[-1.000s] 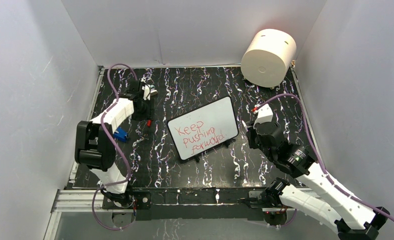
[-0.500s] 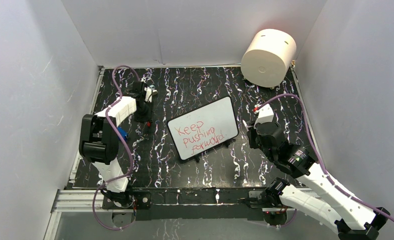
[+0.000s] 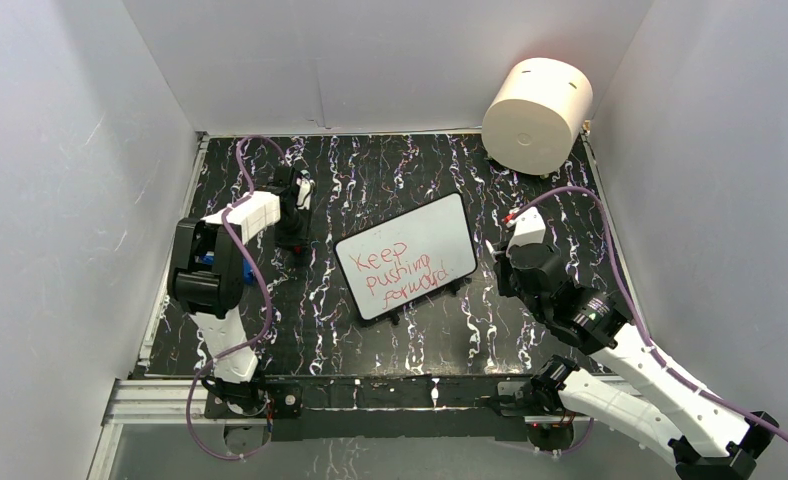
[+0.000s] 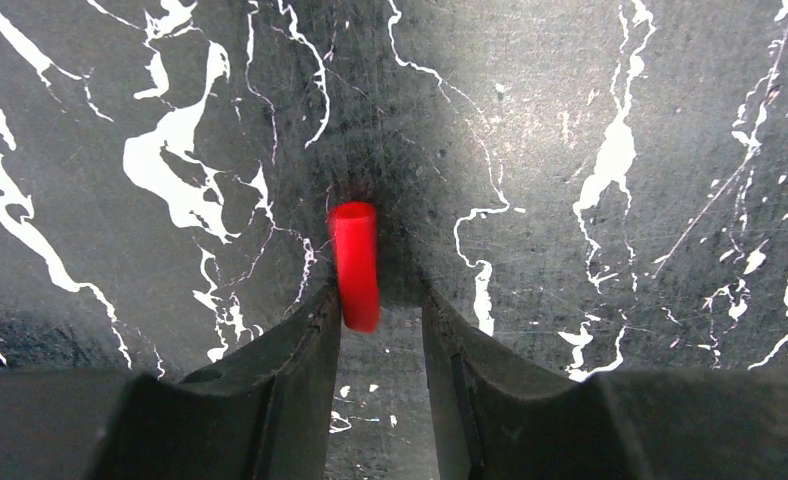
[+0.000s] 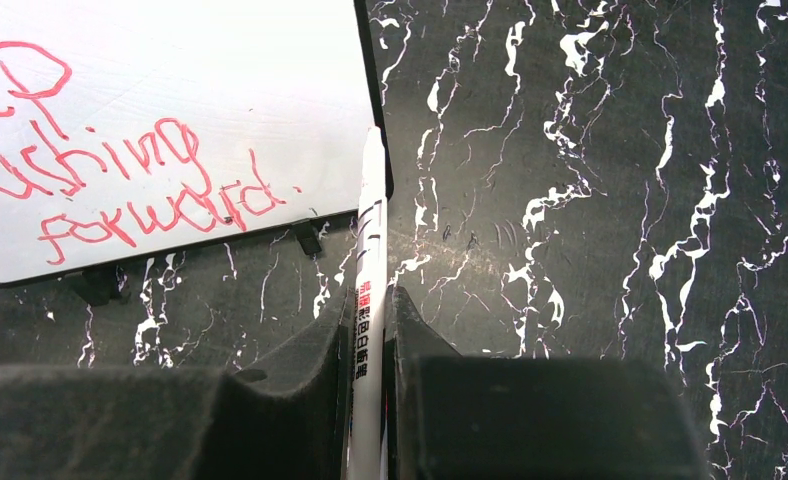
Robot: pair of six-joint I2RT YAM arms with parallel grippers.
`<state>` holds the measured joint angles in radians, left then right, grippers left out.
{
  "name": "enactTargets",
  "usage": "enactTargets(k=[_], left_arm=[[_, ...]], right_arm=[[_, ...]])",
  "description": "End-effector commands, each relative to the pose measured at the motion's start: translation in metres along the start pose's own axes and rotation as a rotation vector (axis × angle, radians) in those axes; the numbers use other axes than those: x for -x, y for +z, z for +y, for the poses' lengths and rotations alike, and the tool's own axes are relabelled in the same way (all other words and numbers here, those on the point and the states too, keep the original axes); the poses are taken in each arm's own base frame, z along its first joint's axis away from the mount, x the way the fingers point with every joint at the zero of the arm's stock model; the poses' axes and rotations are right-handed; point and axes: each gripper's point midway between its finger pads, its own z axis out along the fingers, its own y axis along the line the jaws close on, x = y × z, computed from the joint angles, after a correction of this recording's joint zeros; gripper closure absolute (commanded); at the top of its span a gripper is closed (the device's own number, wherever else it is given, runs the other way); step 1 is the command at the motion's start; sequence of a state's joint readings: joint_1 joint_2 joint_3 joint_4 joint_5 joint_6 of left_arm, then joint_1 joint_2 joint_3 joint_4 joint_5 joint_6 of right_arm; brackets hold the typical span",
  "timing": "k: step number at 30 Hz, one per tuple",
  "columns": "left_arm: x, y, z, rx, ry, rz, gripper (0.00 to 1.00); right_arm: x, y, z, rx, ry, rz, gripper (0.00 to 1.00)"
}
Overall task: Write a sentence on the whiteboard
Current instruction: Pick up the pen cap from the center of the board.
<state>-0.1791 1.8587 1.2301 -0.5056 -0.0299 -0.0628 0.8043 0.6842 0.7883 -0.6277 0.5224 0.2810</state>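
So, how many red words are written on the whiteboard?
3. "Keep" is on the top line of the whiteboard, "pushing" on the middle line, "forward" on the bottom line. None seems hidden.

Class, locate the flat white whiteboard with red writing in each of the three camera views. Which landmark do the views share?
Top external: the flat white whiteboard lies tilted at the centre of the picture.
Left wrist: not in it.
Right wrist: upper left corner, beside the white marker pen in the jaws.
Shared landmark: the black white-veined tabletop.
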Motion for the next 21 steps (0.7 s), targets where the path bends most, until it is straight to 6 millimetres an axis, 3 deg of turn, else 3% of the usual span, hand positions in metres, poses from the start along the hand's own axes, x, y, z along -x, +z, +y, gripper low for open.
enactTargets(k=[1, 11, 21], left_arm=[[0.004, -0.002, -0.002, -0.004, 0.013, 0.008, 0.67], [-0.003, 0.008, 0.001, -0.01, -0.007, 0.051, 0.72], [0.005, 0.006, 0.001, -0.01, -0.108, 0.01, 0.65]], right_arm=[[0.011, 0.0, -0.004, -0.021, 0.019, -0.047, 1.0], [0.01, 0.001, -0.005, -0.028, 0.019, -0.043, 1.0], [0.01, 0.001, -0.006, -0.033, 0.016, -0.044, 1.0]])
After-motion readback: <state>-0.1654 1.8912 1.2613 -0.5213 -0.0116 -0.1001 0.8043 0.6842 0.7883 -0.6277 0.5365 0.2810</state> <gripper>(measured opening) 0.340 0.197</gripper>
